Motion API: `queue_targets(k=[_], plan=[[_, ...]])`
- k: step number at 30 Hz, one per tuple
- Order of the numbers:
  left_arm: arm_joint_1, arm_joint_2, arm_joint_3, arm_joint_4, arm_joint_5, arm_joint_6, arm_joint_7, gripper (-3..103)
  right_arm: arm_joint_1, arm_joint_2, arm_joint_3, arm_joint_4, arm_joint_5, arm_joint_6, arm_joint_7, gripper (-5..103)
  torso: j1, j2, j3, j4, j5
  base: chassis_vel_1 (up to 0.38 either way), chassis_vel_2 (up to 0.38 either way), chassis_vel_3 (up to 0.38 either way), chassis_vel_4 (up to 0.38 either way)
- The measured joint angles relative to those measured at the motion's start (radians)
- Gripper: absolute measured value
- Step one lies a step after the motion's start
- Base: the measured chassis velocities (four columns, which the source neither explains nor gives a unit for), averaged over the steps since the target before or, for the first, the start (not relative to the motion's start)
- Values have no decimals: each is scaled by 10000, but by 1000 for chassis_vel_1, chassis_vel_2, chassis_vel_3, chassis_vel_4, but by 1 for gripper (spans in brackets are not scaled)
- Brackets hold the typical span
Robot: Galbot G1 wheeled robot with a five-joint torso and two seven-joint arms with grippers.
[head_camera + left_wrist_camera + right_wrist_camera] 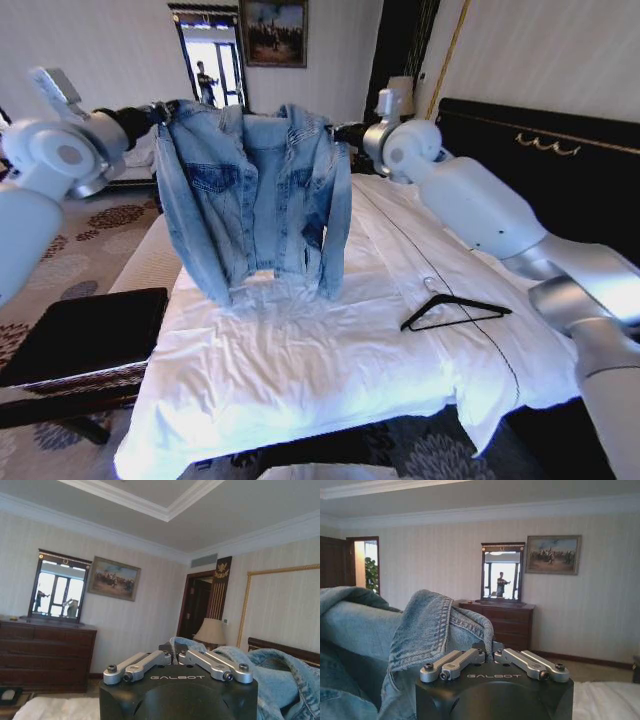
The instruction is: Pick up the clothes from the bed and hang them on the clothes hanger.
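A light-blue denim jacket [250,195] hangs spread open in the air above the bed [300,350], held up by its two shoulders. My left gripper [160,112] is shut on one shoulder, and denim [240,662] bunches at its fingertips in the left wrist view. My right gripper [345,132] is shut on the other shoulder, with the denim [435,625] draped over it in the right wrist view. The jacket's hem hovers just above the white duvet. A thin black clothes hanger [455,312] lies flat on the duvet to the right of the jacket.
A black headboard [560,170] with gold trim rises at the right. A dark bench [70,345] stands to the left of the bed on patterned carpet. A dresser [507,622] with a mirror [502,572] and a painting [272,32] line the far wall.
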Motion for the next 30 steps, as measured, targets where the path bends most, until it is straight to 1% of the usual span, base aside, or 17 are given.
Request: queue_targets(k=[4, 5, 6, 7, 8, 9, 11, 12, 14, 15, 17, 18, 20, 22, 26, 28, 30], plan=[[2453, 1442, -2041, -2528, -845, 72, -780, 2, -156, -767, 338, 1708, 1828, -328, 689, 3, 2, -1, 1, 6, -4, 0, 0, 0, 0], [2453, 1442, -2041, -2528, -845, 72, -780, 2, -156, -767, 338, 1708, 1828, -328, 689, 3, 2, -1, 1, 6, -4, 0, 0, 0, 0], [3201, 1840, -2927, -3126, -1121, 36, -1059, 2, -177, -1082, 457, 2323, 2274, -396, 862, 3, 1, 0, 0, 12, -5, 0, 0, 0, 0], [4425, 2402, -4502, -4012, -1614, 7, -1363, 2, -183, -1698, 614, 3264, 2642, -427, 1002, 3, 0, 0, -3, 18, -6, 0, 0, 0, 0], [5154, 2803, -5339, -4503, -2084, 0, -1452, 2, -137, -2257, 741, 3946, 2918, -473, 1030, 3, -3, 1, -5, 25, 3, 0, 0, 0, 0], [5154, 2803, -5339, -4503, -2084, 0, -1452, 2, -137, -2257, 741, 3946, 2918, -473, 1030, 3, -3, 1, -5, 25, 3, 0, 0, 0, 0], [5832, 3303, -6010, -4921, -2718, 48, -1566, 2, 20, -3075, 915, 4792, 3455, -602, 1090, 3, -8, 2, -7, 17, 0, 0, 0, 0, 0], [6413, 4138, -6837, -5320, -4040, 373, -1709, 2, 584, -4514, 1025, 5982, 4548, -911, 1187, 3, -9, 3, -9, -4, -8, 0, 0, 0, 0], [6412, 5177, -7245, -5444, -5681, 1124, -2066, 2, 1615, -5966, 792, 6722, 5783, -1474, 1336, 3, -12, 8, -12, -13, 15, 0, 0, 0, 0], [6412, 5177, -7245, -5444, -5681, 1124, -2066, 2, 1615, -5966, 792, 6722, 5783, -1474, 1336, 3, -12, 8, -12, -13, 15, 0, 0, 0, 0], [5579, 5837, -7216, -5423, -7312, 2014, -2568, 2, 2983, -6962, 73, 7275, 7282, -2184, 1993, 3, -10, 6, -7, -14, 5, 0, 0, 0, 0], [5579, 5837, -7216, -5423, -7312, 2014, -2568, 2, 2983, -6962, 73, 7275, 7282, -2184, 1993, 3, -10, 6, -7, -14, 5, 0, 0, 0, 0], [4960, 6298, -7093, -5520, -8382, 2414, -2922, 2, 3663, -7544, -180, 7677, 8598, -2762, 2834, 3, -8, 6, -7, 6, 11, 0, 0, 0, 0], [4778, 6359, -6930, -5781, -8807, 2605, -3316, 2, 3957, -8126, -442, 8134, 9342, -2903, 3481, 3, -7, 6, -5, 15, 7, 0, 0, 0, 0], [4875, 5825, -6585, -6410, -9073, 2655, -4099, 2, 4168, -8964, -1415, 8788, 9355, -2906, 3995, 3, -6, 6, -6, 5, -12, 0, 0, 0, 0], [5724, 4491, -6180, -7395, -8312, 2389, -5041, 2, 4393, -9757, -3803, 9429, 7578, -2906, 3908, 3, -7, 5, -4, -2, 3, 0, 0, 0, 0], [7190, 3141, -5944, -7890, -6346, 2312, -5219, 2, 4130, -10082, -5156, 9644, 5985, -2906, 3533, 3, -2, 1, -1, -6, 5, 0, 0, 0, 0]])
